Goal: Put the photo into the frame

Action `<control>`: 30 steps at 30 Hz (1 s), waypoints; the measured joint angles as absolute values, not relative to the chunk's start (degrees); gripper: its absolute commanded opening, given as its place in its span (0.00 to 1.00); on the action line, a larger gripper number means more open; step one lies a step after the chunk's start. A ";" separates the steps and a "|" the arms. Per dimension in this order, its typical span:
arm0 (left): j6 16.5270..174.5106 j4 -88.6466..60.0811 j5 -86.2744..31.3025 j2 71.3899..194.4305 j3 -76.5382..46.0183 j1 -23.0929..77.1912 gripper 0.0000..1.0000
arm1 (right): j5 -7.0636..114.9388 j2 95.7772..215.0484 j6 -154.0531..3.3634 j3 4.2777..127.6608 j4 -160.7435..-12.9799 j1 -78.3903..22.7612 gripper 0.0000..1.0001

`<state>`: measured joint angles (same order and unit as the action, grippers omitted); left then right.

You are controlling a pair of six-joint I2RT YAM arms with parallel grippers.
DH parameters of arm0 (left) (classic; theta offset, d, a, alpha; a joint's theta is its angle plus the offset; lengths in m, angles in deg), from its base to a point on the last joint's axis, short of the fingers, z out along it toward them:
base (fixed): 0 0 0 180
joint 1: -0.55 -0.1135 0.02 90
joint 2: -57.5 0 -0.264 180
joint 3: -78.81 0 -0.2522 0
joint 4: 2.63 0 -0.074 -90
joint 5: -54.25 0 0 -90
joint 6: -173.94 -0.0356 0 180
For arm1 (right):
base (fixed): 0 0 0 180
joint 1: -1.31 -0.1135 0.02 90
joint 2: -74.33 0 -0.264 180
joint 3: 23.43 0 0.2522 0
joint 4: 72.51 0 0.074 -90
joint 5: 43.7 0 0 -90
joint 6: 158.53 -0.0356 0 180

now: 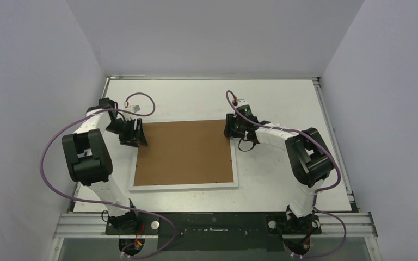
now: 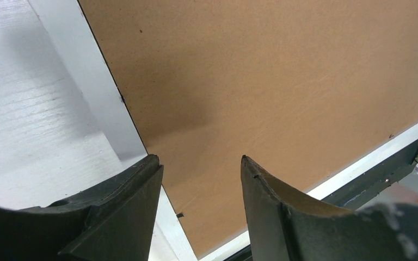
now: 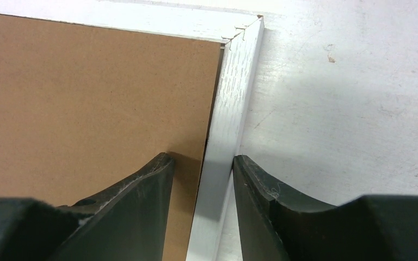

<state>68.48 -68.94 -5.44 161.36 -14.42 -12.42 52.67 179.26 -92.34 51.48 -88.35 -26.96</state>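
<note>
While the left arm (image 1: 87,157) bends in from the left with its purple cable (image 1: 46,163) looping wide, its black head covers the far-left corner of the frame (image 1: 185,186), so from above that corner is hard to read. At the wrist camera we get a better look. The left gripper (image 2: 201,163) hangs over the corner roughly half open, with nothing clamped. One finger sits over the white left rail and the other over the brown backing board (image 1: 185,152). I can't tell whether either tip touches down.

Across the middle, the frame lies flat, back side up, on the white surface (image 1: 196,98) between the two arms. The board fills it rail to rail, and whatever sits beneath is hidden. A few tiny dark marks along the board's edge are too small to make out.

Over on the right, the right gripper (image 3: 202,159) straddles the frame's right rail near the far-right corner, jaws set narrowly apart. The inner finger is over the board with a shadowed sliver between it and the rail. The outer finger is tight beside the rail's outer edge, and contact there is too close to call, so no pinch shows. Just beyond, a small staple (image 3: 238,30) crosses the mitred corner. From above, the head of the right arm (image 1: 305,155) blocks that same corner.
</note>
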 measured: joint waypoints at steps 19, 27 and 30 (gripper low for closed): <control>68.48 -68.37 -5.44 162.56 -14.42 -12.40 0.52 | 47.95 178.03 -93.39 46.87 -81.82 -28.95 0.44; 68.48 -67.87 -5.40 162.60 -14.44 -12.29 0.52 | 45.15 178.25 -94.05 46.82 -81.12 -30.74 0.45; 68.48 -67.72 -5.20 162.60 -14.44 -12.29 0.52 | 44.71 178.49 -94.16 47.13 -81.21 -31.16 0.46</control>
<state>68.48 -67.72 -5.20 162.60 -14.44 -12.29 44.71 178.49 -94.16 47.13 -81.21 -31.16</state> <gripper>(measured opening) 0.519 0.455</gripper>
